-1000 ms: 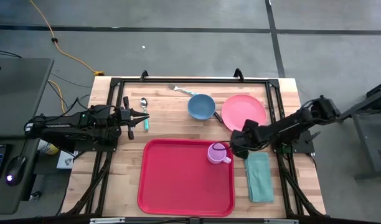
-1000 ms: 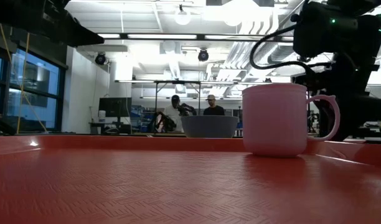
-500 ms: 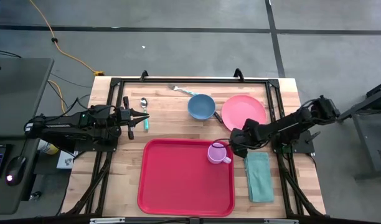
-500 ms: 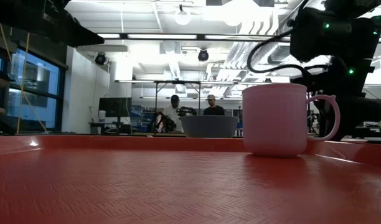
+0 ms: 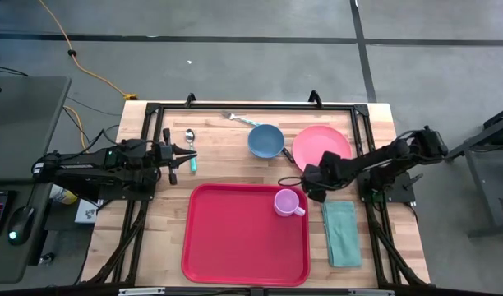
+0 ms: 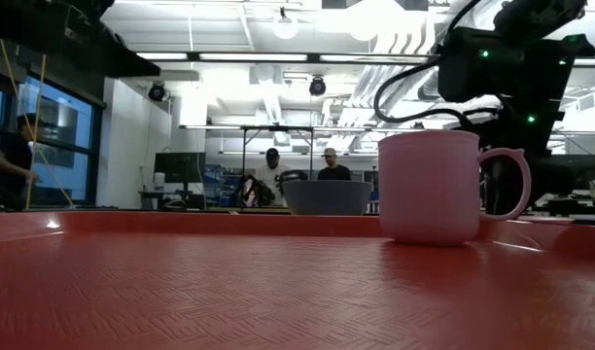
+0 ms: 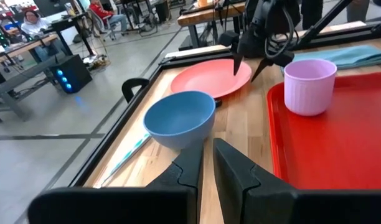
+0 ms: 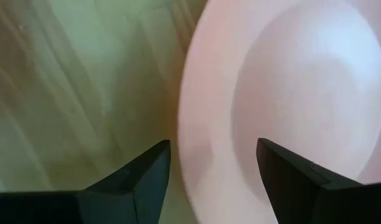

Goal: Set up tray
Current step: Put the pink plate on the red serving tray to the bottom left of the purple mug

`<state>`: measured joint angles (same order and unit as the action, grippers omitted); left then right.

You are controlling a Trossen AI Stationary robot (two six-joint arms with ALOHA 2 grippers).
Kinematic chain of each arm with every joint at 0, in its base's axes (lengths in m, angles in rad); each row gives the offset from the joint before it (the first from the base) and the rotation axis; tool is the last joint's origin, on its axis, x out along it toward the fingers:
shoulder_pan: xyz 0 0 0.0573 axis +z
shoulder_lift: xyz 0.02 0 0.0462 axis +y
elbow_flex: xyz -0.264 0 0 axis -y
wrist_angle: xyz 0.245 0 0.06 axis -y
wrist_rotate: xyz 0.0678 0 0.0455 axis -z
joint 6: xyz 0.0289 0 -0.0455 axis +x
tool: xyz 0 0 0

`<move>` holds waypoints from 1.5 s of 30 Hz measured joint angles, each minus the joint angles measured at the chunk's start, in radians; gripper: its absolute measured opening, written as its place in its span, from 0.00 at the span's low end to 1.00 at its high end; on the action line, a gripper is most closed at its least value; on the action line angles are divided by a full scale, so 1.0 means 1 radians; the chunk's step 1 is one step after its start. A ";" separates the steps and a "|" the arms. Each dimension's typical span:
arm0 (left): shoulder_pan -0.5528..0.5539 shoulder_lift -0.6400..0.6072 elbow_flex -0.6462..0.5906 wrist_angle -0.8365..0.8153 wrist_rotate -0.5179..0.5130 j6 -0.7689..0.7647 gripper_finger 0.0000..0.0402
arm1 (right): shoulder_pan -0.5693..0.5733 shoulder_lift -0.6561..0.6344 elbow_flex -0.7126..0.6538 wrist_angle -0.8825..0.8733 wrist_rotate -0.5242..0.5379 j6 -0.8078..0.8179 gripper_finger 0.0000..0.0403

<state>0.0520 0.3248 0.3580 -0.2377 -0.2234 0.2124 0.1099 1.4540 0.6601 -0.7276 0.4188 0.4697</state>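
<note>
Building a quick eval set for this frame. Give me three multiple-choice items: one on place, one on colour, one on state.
1. Where does the mug stand?
A. on the plate
B. on the red tray, near its corner closest to the plate
C. on the green cloth

2. What colour is the bowl?
A. blue
B. yellow
C. white

3. How is the right tool?
A. shut on the mug
B. shut on the spoon
C. open, over the rim of the pink plate

Answers: 1 B, the high view shows the mug inside the tray's rim at that corner. 2 A, both the high and left wrist views show a blue bowl. 3 C, the right wrist view shows its fingers spread with the plate's rim between them and nothing held.
</note>
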 joint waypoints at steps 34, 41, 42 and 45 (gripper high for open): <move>0.000 0.000 0.000 -0.001 0.000 0.000 0.17 | -0.113 0.006 -0.055 0.058 0.001 -0.021 0.04; 0.000 0.000 0.000 -0.001 0.001 0.000 0.17 | -0.130 0.006 -0.050 0.050 -0.006 0.024 0.01; 0.000 0.000 0.000 -0.001 0.001 0.000 0.17 | -0.130 0.006 -0.045 0.044 -0.006 0.029 0.01; 0.000 0.000 0.000 -0.001 0.001 0.000 0.17 | -0.130 0.007 -0.015 0.022 -0.006 0.040 0.00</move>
<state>0.0520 0.3249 0.3580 -0.2382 -0.2226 0.2123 -0.0204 1.4609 0.6454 -0.7057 0.4125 0.5093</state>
